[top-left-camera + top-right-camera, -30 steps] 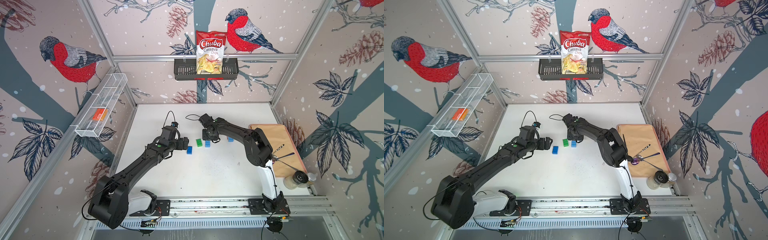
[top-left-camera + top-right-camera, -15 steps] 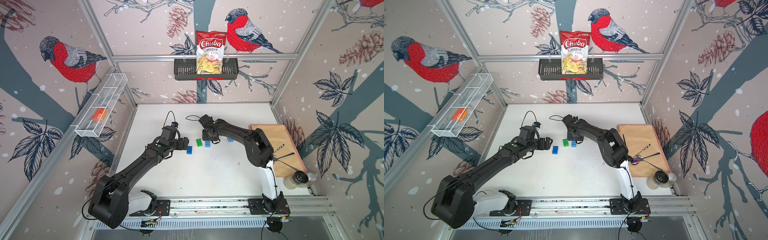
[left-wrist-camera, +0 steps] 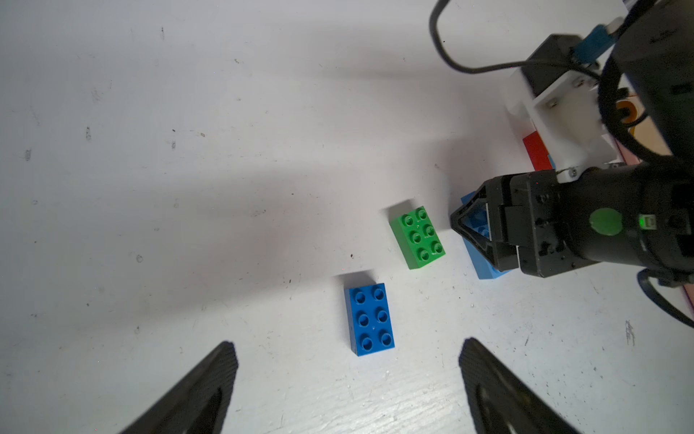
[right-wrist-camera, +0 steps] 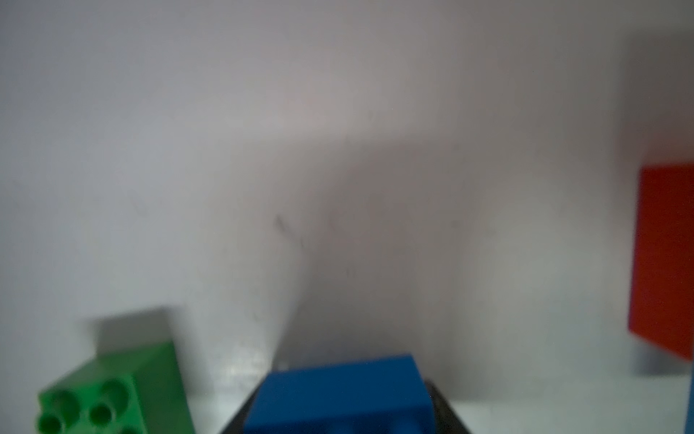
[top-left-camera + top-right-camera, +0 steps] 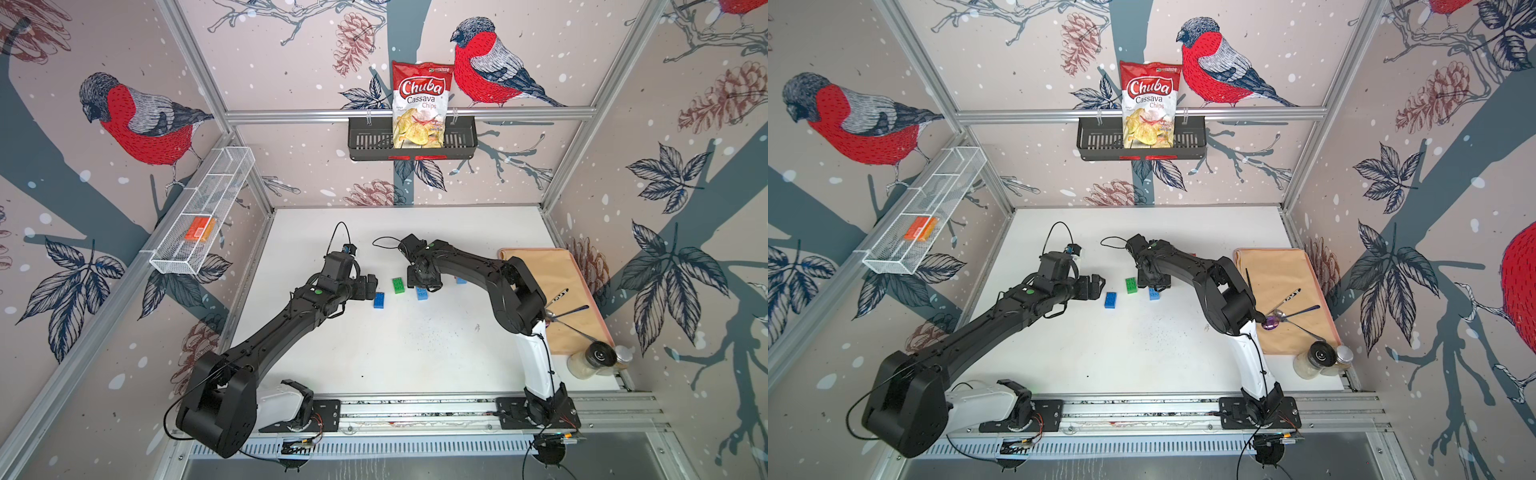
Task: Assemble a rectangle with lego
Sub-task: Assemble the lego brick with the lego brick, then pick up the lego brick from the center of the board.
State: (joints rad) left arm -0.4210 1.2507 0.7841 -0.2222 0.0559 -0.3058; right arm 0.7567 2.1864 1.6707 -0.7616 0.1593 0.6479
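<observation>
A dark blue lego brick (image 5: 378, 300) (image 3: 370, 319) lies flat on the white table just ahead of my left gripper (image 5: 375, 286) (image 3: 348, 342). That gripper is open and holds nothing. A green brick (image 5: 398, 285) (image 3: 417, 237) (image 4: 112, 390) lies a little beyond it. My right gripper (image 5: 423, 286) (image 4: 338, 417) points down over a lighter blue brick (image 5: 422, 294) (image 3: 484, 265) (image 4: 338, 390) resting on the table. Its fingers closely flank a darker blue brick set against that one, and whether they still press it is unclear. A red brick (image 3: 537, 152) (image 4: 664, 259) and another light blue brick (image 5: 461, 281) lie past the right arm.
A beige mat (image 5: 536, 266) with spoons (image 5: 569, 309) lies along the table's right side, with two jars (image 5: 592, 359) at its near end. A white wire basket (image 5: 199, 220) holding an orange box hangs on the left wall. A black basket (image 5: 411, 143) with a chips bag hangs on the back wall.
</observation>
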